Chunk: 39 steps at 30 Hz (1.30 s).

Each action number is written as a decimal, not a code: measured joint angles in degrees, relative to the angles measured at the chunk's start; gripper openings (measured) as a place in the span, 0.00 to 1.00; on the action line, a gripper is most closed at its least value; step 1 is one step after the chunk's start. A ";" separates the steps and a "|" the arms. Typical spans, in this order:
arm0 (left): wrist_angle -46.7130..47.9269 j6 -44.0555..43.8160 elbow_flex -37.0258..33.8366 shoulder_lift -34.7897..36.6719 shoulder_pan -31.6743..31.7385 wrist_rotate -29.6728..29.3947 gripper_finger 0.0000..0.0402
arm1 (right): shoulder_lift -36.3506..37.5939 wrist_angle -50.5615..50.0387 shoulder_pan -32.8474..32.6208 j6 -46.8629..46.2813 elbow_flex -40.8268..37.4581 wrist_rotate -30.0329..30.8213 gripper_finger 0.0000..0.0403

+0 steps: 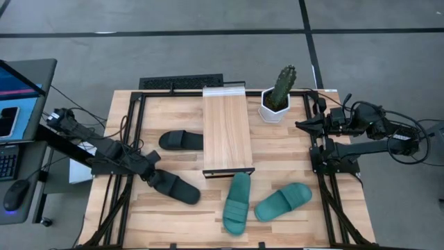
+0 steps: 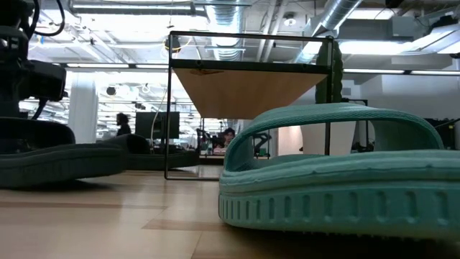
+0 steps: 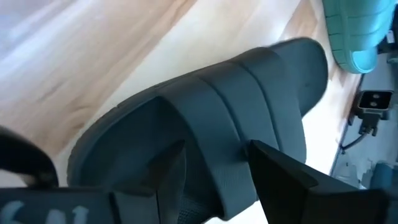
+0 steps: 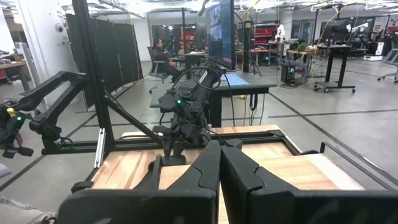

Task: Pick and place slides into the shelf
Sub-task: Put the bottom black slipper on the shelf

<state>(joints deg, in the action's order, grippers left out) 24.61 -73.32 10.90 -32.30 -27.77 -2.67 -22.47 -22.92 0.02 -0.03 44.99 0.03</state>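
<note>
The left end effector (image 1: 158,176) is part open around the strap of a black slide (image 1: 177,188) that lies on the counter (image 1: 291,149) near the shelf's (image 1: 226,130) front left corner, well to the left of that corner. In the high view this slide's long axis runs diagonally, its near end under the end effector and its far end pointing away from the left arm toward the counter's front edge. In the left wrist view 1 dark finger (image 3: 283,180) stands on each side of the wide strap, and the slide (image 3: 249,118) stretches diagonally across the view. A 2nd black slide (image 1: 180,140) lies just beside the shelf's left edge, its long axis crosswise to the shelf's length. 2 teal slides rest by the shelf's front end: 1 teal slide (image 1: 237,202) starts just below that end and points toward the counter's front, its axis roughly in line with the shelf; the other teal slide (image 1: 283,201) lies to the right of it, angled. The shelf top carries no slide. A potted cactus (image 1: 279,95) stands by the shelf's back right corner. The right end effector (image 4: 220,163) waits to the right of the shelf, above the counter's right edge, fingers pressed together and holding nothing.
</note>
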 joint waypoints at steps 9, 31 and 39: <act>-5.71 3.70 0.00 -4.06 0.00 0.73 0.41 | -0.01 0.01 0.00 0.01 0.00 0.00 0.00; -12.37 8.39 0.02 -6.66 -1.80 2.44 0.00 | 0.01 0.01 -0.01 0.00 0.00 0.00 0.00; -12.70 2.73 0.04 -6.64 -7.53 1.32 0.00 | 0.00 0.00 0.00 0.00 0.00 0.00 0.00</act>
<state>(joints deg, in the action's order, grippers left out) 11.90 -70.60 10.94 -38.94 -35.30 -1.35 -22.47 -22.93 0.02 -0.03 44.99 0.03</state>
